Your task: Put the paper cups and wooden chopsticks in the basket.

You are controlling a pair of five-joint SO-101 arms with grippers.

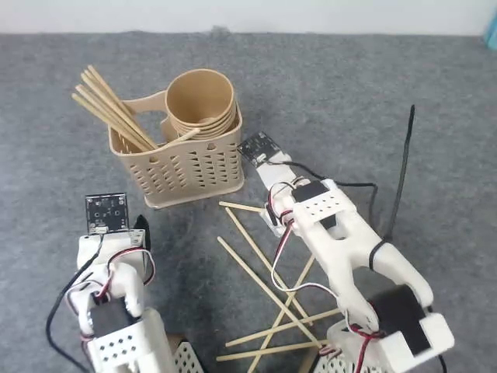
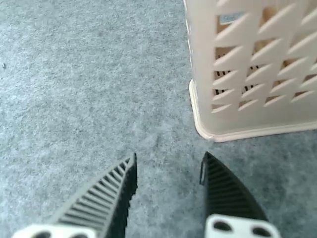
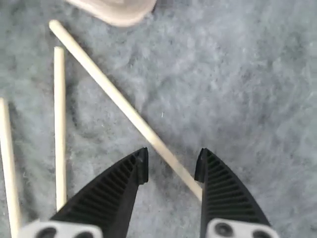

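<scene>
Fingers of the left gripper: spread wide, holding nothing, tips low over bare grey felt just beside the basket, off one of its lower corners. Fingers of the right gripper: likewise parted, clamped on nothing. One loose chopstick lies flat on the felt and runs aslant between the two tips; its far end points toward the basket's rounded corner, its near end passes under one finger. Two more chopsticks lie alongside it, apart from both fingers. Basket, seen from the high view: beige, perforated, upright on the felt. Paper cups: nested in one stack, standing inside the basket at the end nearer the right arm. Bundled chopsticks: inside the basket at the opposite end, leaning out over its rim. Scattered chopsticks: several, criss-crossed on the felt outside the basket, on the side facing the arms, nearest the right arm. Left arm: on that same side of the basket, near its wall.
</scene>
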